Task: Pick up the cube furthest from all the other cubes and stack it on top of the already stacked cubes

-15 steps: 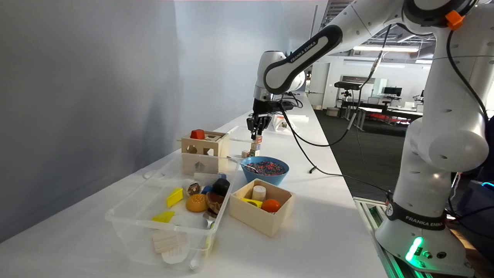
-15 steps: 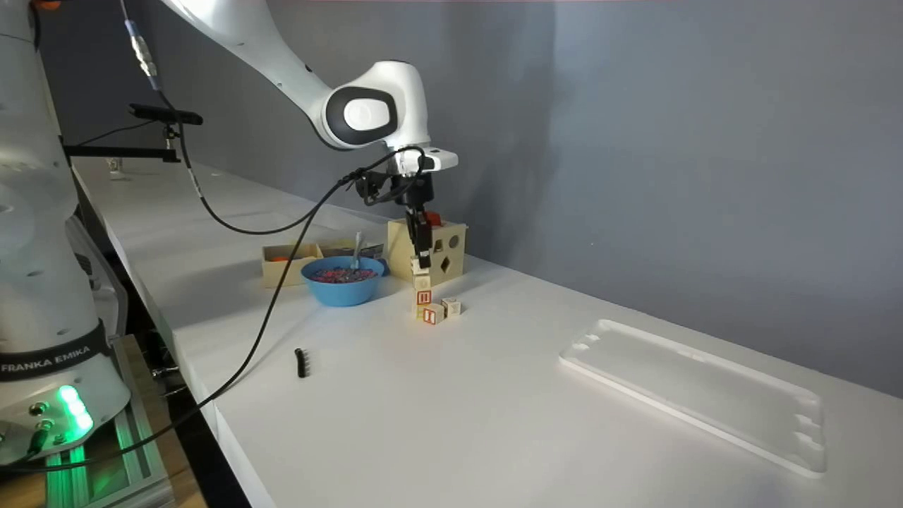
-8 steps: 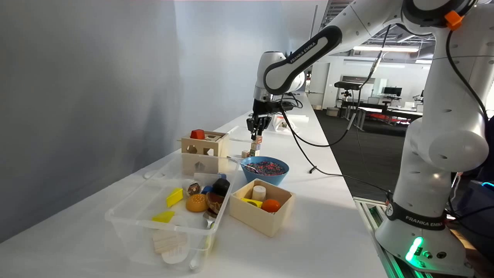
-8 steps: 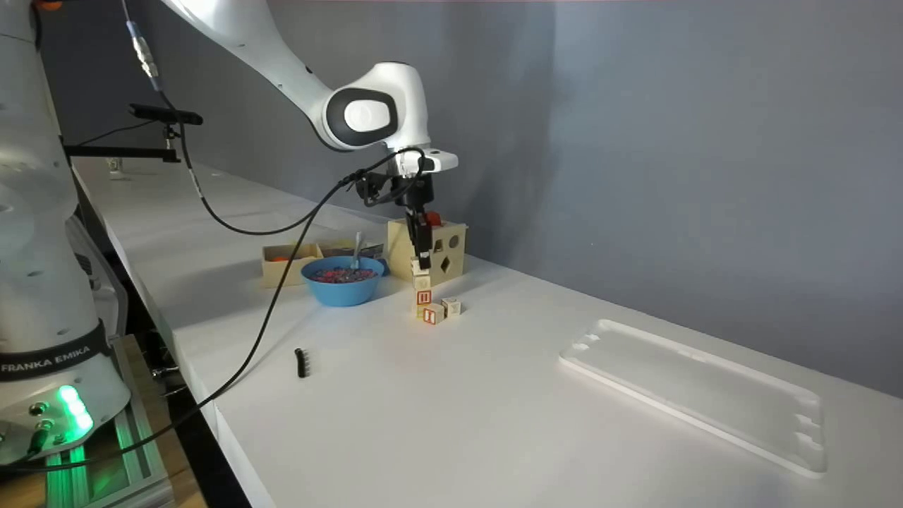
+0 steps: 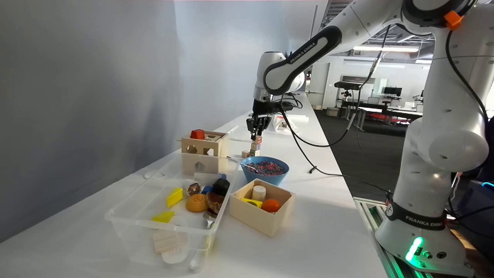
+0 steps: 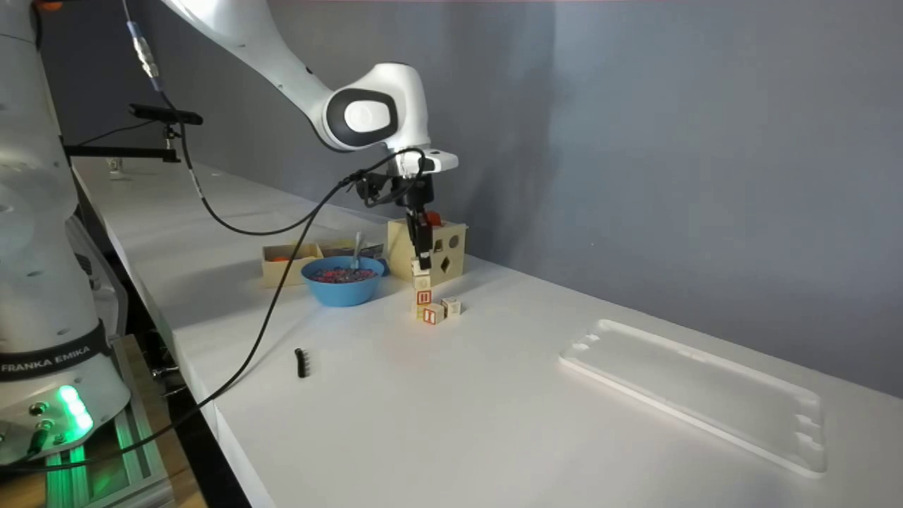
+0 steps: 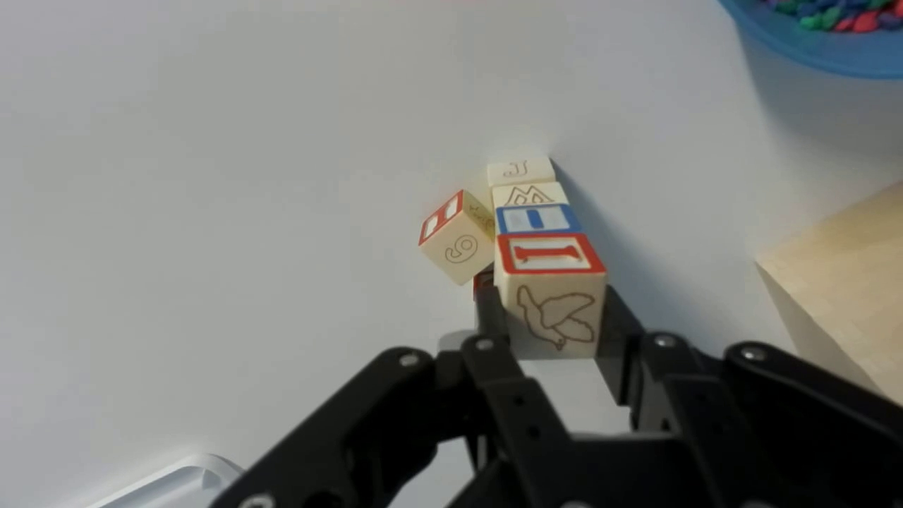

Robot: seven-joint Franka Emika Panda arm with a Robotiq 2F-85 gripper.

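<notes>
1. A grey wall (image 6: 705,141) runs along the long white table (image 6: 494,423); in an exterior view, a monitor (image 5: 392,91) shows beyond the dark floor (image 5: 351,166).
2. I reach my white arm (image 6: 282,67) over the table, my gripper (image 7: 552,310) pointing down.
3. My two fingers (image 7: 621,339) are closed around the top cube (image 7: 550,254), one on each side; it shows me a red-framed face and a bird.
4. That cube stands in line above the stack (image 6: 422,297) of three more. I cannot tell whether its weight rests on them.
5. A loose cube marked 9 (image 7: 460,248) sits at an angle just beside the stack; whether they touch, I cannot tell. Near it lies a second loose cube (image 6: 451,307).
6. Near the stack I have a blue bowl (image 6: 342,293) of small coloured pieces with a spoon (image 6: 357,252) in it, and a wooden shape box (image 6: 398,247) topped by a red block (image 5: 197,134).
7. Farther off are a clear bin (image 5: 135,221) of toys, a small wooden box (image 5: 251,211), a white lid (image 6: 695,395) and a black clip (image 6: 302,363).
</notes>
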